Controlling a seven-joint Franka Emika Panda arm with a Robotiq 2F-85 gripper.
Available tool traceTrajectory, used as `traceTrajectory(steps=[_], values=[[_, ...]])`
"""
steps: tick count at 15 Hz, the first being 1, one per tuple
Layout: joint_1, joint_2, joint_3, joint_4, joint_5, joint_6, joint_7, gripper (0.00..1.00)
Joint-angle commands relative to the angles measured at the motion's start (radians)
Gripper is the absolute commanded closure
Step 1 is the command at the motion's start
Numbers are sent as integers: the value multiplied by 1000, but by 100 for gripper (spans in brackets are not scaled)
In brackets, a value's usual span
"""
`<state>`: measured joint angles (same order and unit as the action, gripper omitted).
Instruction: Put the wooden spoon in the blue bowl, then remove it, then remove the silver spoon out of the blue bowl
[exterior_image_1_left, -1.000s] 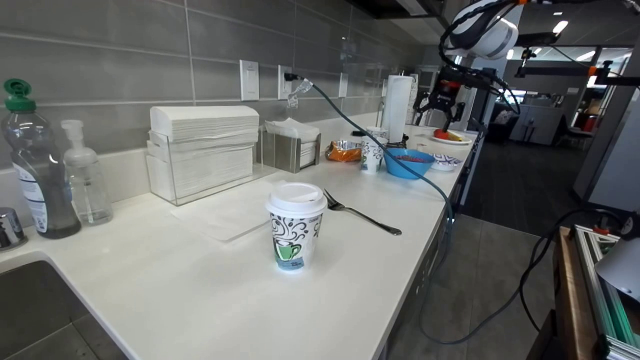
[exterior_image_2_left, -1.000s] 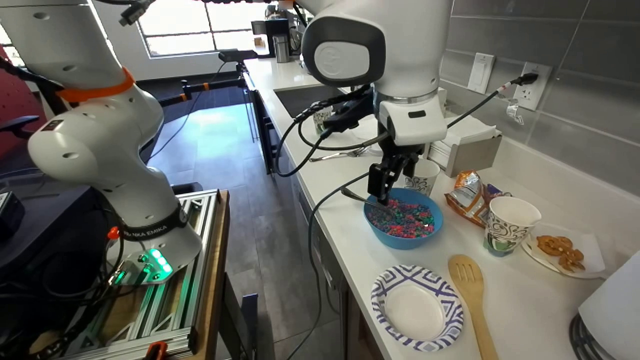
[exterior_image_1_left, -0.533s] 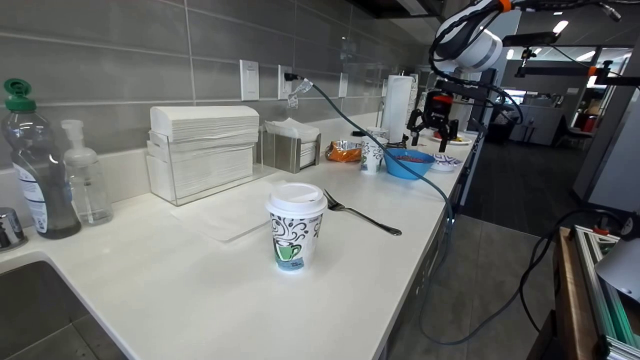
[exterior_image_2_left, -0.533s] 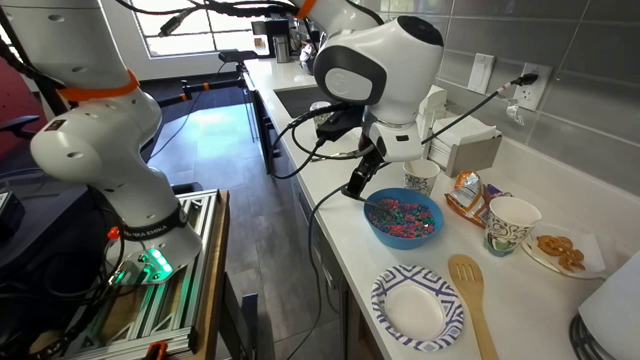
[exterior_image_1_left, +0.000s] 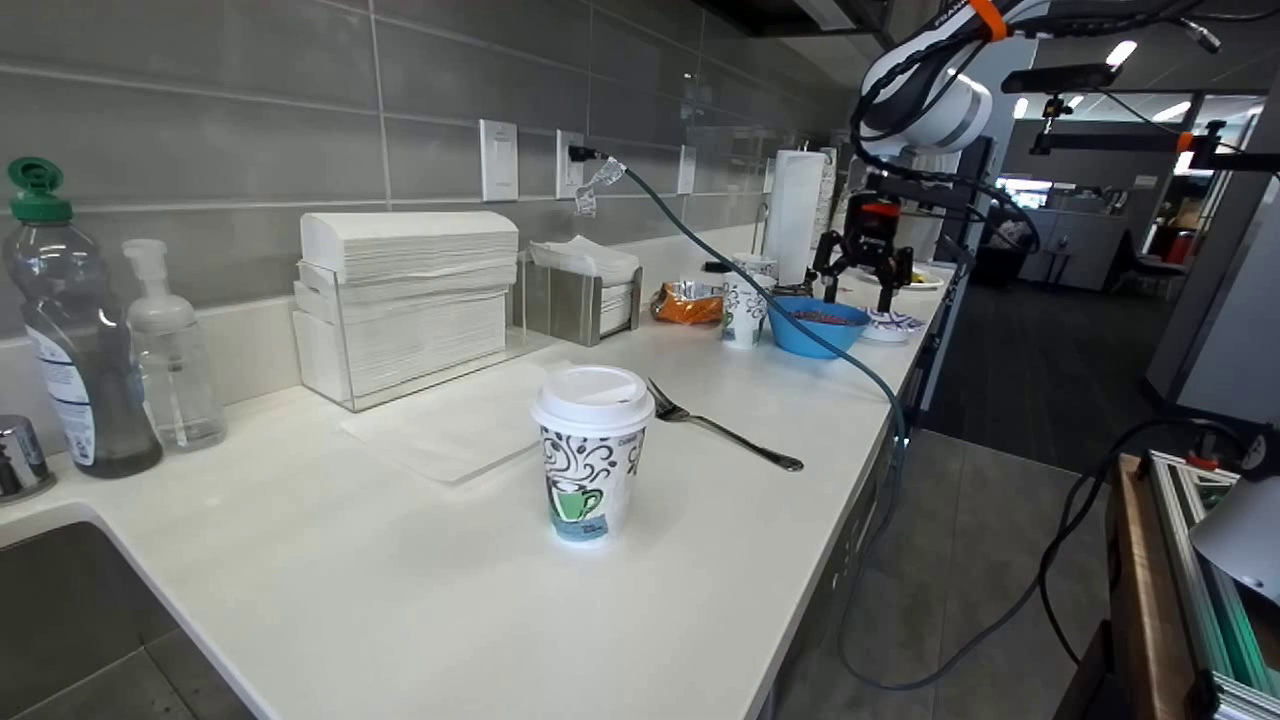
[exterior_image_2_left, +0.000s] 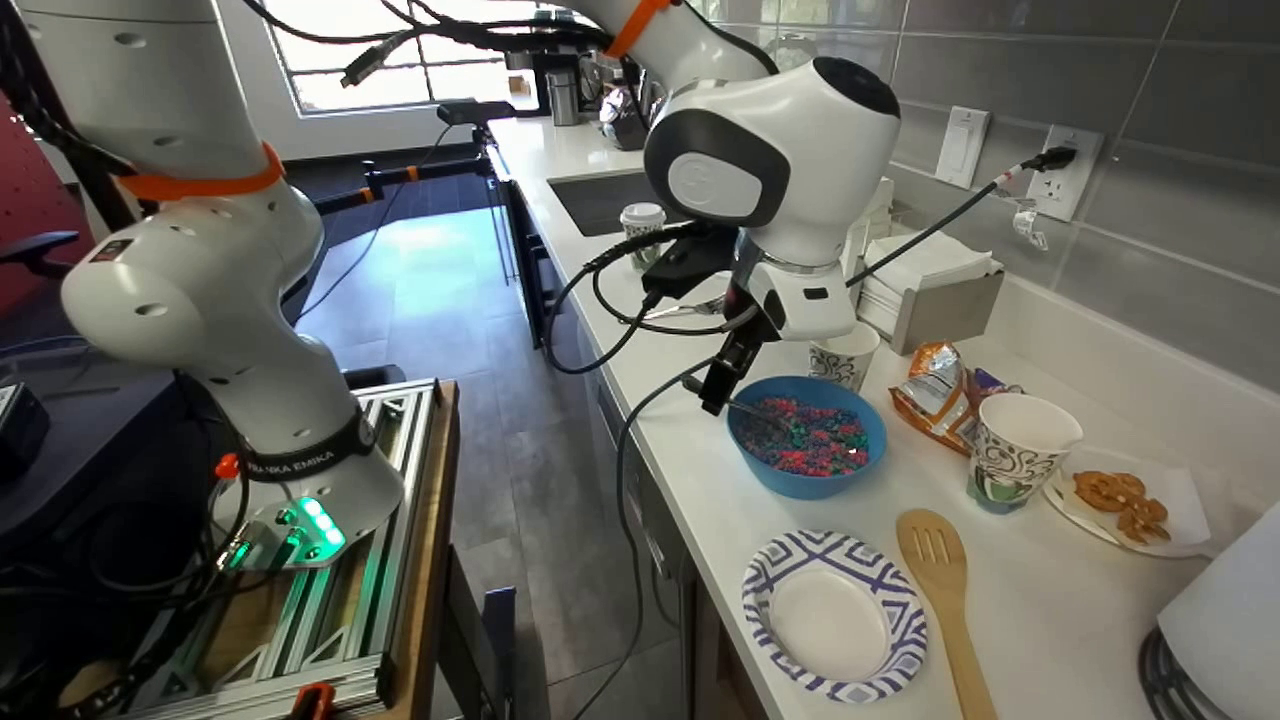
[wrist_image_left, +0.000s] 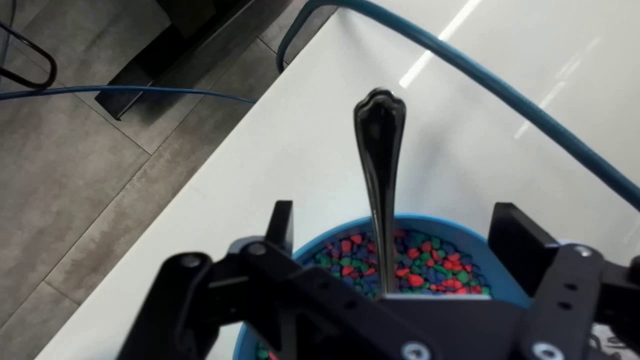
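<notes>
The blue bowl (exterior_image_2_left: 800, 484) stands on the counter, full of red, green and blue bits; it also shows in an exterior view (exterior_image_1_left: 800, 340) and the wrist view (wrist_image_left: 480, 255). The silver spoon (wrist_image_left: 380, 150) leans in it, its handle sticking out over the rim; its lower end is hidden in the wrist view. The spoon's handle tip shows in an exterior view (exterior_image_2_left: 692, 384). My gripper (wrist_image_left: 392, 215) is open, with the handle between its spread fingers, touching neither. It is low at the bowl's rim in both exterior views (exterior_image_1_left: 858, 300) (exterior_image_2_left: 714, 404). The wooden spoon (exterior_image_2_left: 945, 590) lies on the counter.
A patterned paper bowl (exterior_image_2_left: 768, 610) stands near the counter edge. Paper cups (exterior_image_2_left: 1025, 445) (exterior_image_2_left: 845, 355) and an orange snack bag (exterior_image_2_left: 935, 395) are beside the blue bowl. A cable (wrist_image_left: 475, 75) crosses the counter near the spoon handle. A fork (exterior_image_1_left: 725, 428) and lidded cup (exterior_image_1_left: 595, 450) lie farther along.
My gripper has come down and moved from above the bowl to the spoon handle at the counter-edge side. It has stayed open. The bowl and spoons have not moved.
</notes>
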<state>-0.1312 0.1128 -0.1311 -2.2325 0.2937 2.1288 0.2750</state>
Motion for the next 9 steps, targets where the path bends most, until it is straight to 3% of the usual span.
traceTrajectory(steps=[1, 6, 9], values=[[0, 34, -3, 47, -27, -9, -16, 0], [-1, 72, -5, 91, -59, -7, -25, 0], [-3, 88, -7, 103, -69, -6, -28, 24]])
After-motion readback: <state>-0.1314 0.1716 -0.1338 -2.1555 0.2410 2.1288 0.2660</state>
